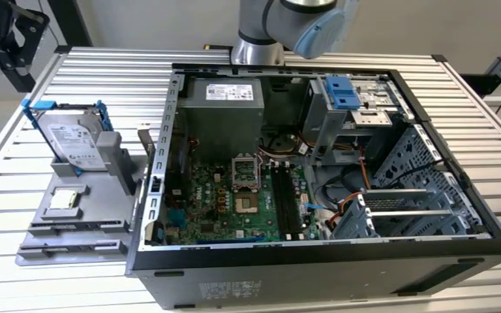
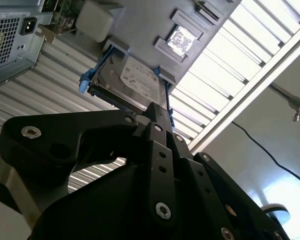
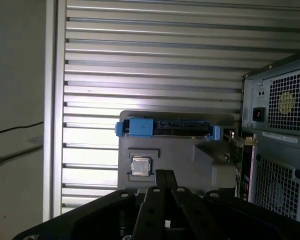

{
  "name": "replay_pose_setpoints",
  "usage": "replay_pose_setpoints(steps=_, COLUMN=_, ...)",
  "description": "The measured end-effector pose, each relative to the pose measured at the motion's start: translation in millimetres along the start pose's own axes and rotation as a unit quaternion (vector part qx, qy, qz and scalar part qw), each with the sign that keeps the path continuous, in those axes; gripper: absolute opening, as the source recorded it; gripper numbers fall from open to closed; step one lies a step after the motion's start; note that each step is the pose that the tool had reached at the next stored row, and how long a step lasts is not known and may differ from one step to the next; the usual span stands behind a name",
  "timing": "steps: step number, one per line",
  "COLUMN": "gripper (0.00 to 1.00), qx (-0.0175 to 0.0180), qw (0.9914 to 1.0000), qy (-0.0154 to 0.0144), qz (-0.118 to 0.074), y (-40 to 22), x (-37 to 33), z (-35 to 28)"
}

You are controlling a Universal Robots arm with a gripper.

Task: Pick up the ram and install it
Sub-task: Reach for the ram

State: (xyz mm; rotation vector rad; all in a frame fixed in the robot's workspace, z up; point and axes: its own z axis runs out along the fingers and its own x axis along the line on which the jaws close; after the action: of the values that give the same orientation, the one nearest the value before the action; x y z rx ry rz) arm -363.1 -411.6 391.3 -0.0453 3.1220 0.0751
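**Table** [image 1: 85, 72]: one, slatted metal. In the exterior view, bare slats stay open along its 12 o'clock and 9 o'clock edges. In the first wrist view, open slats also lie between the fixture and the table's side rail.

**Computer case** [image 1: 320, 264]: one, lying with its open face up, covering the table from centre to 3 o'clock. Its rim bounds the interior on all four sides, and the room above is free.

**Arm** [image 1: 273, 26]: one, at 12 o'clock, beyond the case's far rim.

**Fixture** [image 1: 102, 212]: one grey tray at 9 o'clock, its edge just beside the case wall.

**Hard drive** [image 1: 75, 145]: one, in a blue frame, standing tilted at the fixture's 12 o'clock end.

**Memory slots** [image 1: 287, 202]: one bank of long black slots on the board at the case's centre.

**Dark strips** [image 1: 72, 229]: two, long and narrow, at the fixture's 6 o'clock end. Whether either is the ram cannot be told.

**Processor chip** [image 1: 66, 197]: one, between the hard drive and the dark strips.

**Hand** [image 3: 165, 175]: one, fingers drawn together with nothing between them. It is clear of the fixture and pointing almost straight down, beyond the hard drive's end of it.
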Motion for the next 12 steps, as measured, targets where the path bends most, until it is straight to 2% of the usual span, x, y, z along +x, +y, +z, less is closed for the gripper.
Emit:
replay_pose_setpoints(steps=5, gripper=0.0, qx=0.0, qw=1.0, qy=0.0, qz=0.0, y=-0.8, x=0.2, z=0.0)
replay_pose_setpoints(steps=12, gripper=0.0, qx=0.0, qw=1.0, qy=0.0, qz=0.0, y=-5.7, x=-0.3, z=-0.3)
